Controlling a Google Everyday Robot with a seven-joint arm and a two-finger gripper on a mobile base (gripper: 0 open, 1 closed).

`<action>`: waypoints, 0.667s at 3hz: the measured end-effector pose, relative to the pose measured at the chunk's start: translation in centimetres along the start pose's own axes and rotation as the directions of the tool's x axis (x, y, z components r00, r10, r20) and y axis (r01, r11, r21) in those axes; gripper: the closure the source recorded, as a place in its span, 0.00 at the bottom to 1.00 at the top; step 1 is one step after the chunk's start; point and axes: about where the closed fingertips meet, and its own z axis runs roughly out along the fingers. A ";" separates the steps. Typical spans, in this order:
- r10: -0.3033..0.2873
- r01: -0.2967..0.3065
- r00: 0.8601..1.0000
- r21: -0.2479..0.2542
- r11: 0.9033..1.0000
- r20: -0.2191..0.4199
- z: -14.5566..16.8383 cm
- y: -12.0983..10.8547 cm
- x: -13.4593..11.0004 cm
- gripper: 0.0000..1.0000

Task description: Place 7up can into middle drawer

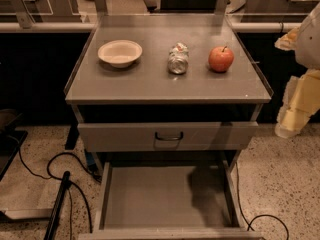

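Note:
The 7up can (178,59), silvery and crinkled, lies on the grey cabinet top (150,84) between a white bowl and a red apple. The middle drawer (150,196) is pulled out low at the front, and its flat grey floor holds nothing. My gripper (289,124) hangs at the right edge of the view, beside the cabinet's right front corner. It is well to the right of the can, lower in the picture, and touches nothing.
A white bowl (120,52) sits left of the can and a red apple (221,59) sits right of it. A closed drawer front with a dark handle (168,135) is above the open drawer. Black cables (60,174) lie on the speckled floor at the left.

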 end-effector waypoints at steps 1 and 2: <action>0.001 -0.001 1.000 0.000 1.000 0.000 0.0 0.0 0.0 0.00; 0.038 -0.038 0.999 0.012 0.999 0.000 0.1 -0.3 -0.5 0.00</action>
